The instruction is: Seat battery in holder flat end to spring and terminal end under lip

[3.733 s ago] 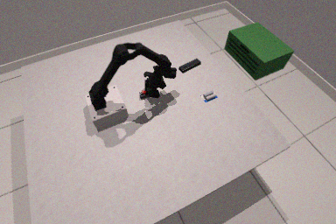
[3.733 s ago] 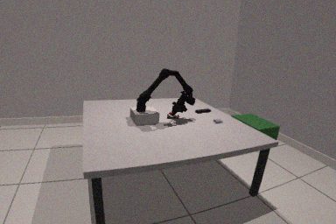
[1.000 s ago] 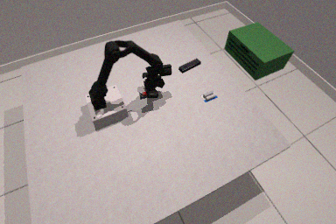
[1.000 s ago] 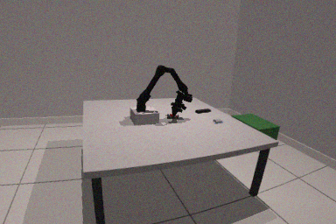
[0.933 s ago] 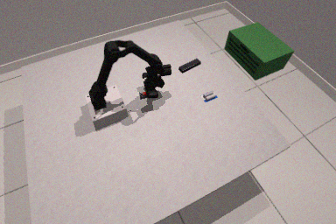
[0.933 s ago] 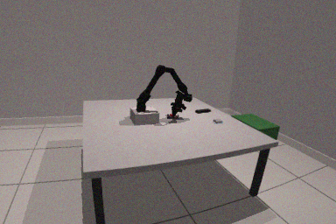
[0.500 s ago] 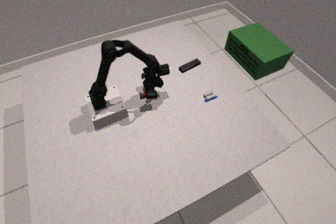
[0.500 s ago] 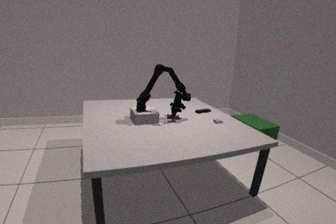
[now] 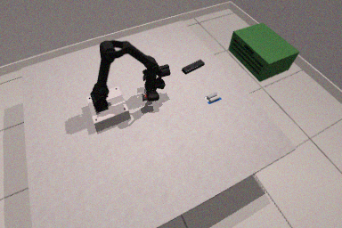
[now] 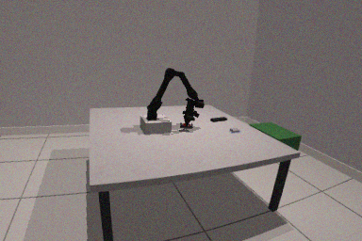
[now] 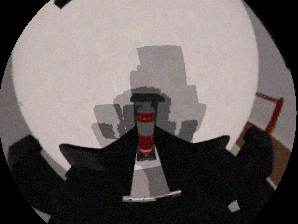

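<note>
The battery point(image 11: 146, 143) point(image 9: 145, 97), red and grey, lies lengthwise between the fingers of my gripper point(image 11: 145, 128) point(image 10: 187, 125), which is shut on it, low over the table beside the arm's base. The holder point(image 11: 147, 97) shows as a dark crosspiece at the battery's far end in the wrist view, with another dark part at its near end. The fingers cover the battery's sides and much of the holder. Spring and lip are too small to make out, and I cannot tell whether the battery lies fully flat in the holder.
A white base block point(image 9: 111, 118) point(image 10: 156, 125) stands beside the gripper. A black ribbed bar point(image 9: 193, 66) point(image 10: 219, 120) and a small blue and white object point(image 9: 213, 98) point(image 10: 235, 130) lie farther out on the table. A green box point(image 9: 267, 44) point(image 10: 278, 135) is beyond the table edge.
</note>
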### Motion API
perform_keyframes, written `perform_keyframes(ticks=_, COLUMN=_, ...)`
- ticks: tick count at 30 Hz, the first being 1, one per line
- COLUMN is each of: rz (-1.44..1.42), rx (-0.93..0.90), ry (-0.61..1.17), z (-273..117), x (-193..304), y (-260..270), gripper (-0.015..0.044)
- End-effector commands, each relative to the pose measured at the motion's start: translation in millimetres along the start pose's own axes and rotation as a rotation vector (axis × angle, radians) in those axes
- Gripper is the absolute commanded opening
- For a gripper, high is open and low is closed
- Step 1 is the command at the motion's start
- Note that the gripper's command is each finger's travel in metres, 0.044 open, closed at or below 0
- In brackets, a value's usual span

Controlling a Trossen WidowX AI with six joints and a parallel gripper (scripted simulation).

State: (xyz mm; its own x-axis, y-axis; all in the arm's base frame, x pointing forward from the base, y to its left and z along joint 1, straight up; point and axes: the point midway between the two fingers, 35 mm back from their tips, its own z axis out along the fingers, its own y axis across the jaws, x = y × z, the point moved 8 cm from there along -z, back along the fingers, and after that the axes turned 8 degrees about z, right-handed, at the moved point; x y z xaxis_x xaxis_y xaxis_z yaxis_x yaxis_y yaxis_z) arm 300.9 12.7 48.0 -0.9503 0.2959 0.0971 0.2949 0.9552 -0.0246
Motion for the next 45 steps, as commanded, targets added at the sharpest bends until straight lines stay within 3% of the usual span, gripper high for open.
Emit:
perform_keyframes(ticks=1, rz=0.007, rx=-0.002, ry=-0.039, z=0, x=0, y=0, gripper=0.0065)
perform_keyframes(ticks=39, rz=0.009, rx=-0.013, ry=-0.055, z=3, x=16, y=-3, gripper=0.0065)
perform_keyframes(ticks=43, rz=0.009, rx=-0.013, ry=-0.055, z=3, x=16, y=-3, gripper=0.0167)
perform_keyframes(ticks=45, rz=0.009, rx=-0.013, ry=-0.055, z=2, x=16, y=-3, gripper=0.0167)
